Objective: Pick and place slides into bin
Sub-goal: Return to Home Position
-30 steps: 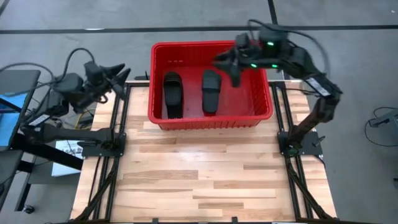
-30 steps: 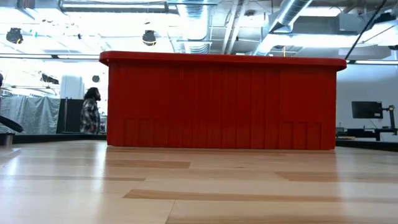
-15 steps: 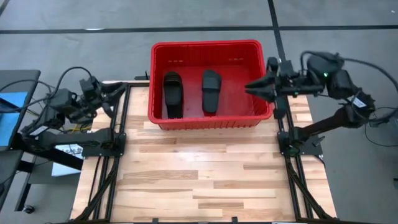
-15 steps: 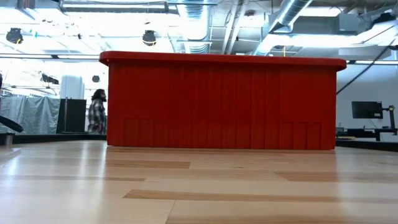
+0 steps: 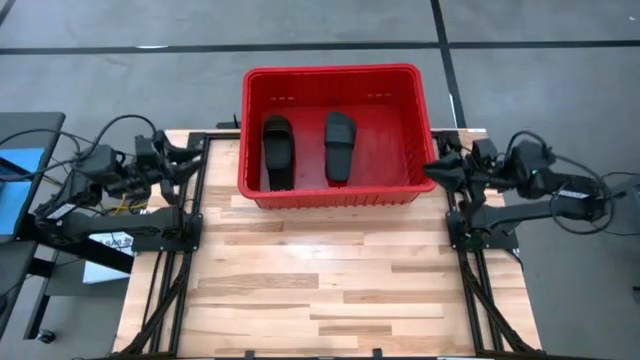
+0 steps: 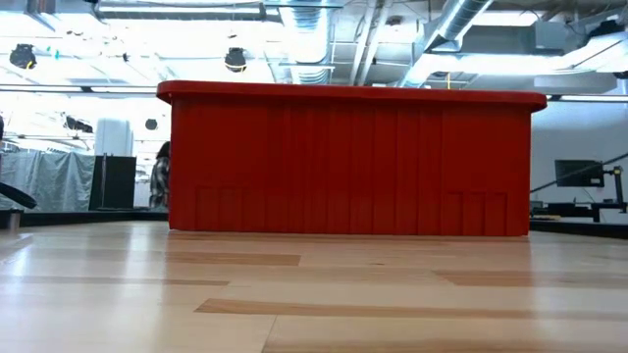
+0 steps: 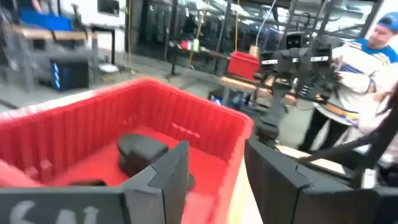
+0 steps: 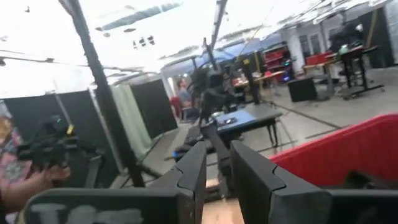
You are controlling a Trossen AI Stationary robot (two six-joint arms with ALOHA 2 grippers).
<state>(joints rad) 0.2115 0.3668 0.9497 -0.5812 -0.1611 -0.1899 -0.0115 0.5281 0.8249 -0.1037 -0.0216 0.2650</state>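
The left fingers (image 5: 190,158) hung over the left edge of the bench (image 5: 330,285), just outside the frame rail, pointing toward the bin (image 5: 340,71). In the left wrist view they stood well apart with nothing between them, and the red wall lay straight ahead of their tips. The bin sat at the far end of the bench, between the two sets of fingers, its near wall filling the middle of the low view. Two slides showed on its floor, lying lengthwise side by side but apart. One slide (image 5: 278,152) was nearer the left fingers. Its dark shape looked longer, and whether another lay under it could not be told. The other slide (image 5: 339,147) lay near the bin's middle, well clear of the right fingers (image 5: 437,168). Those hovered just beside the bin's right near corner, over the right frame rail, parted by a narrow gap and holding nothing.
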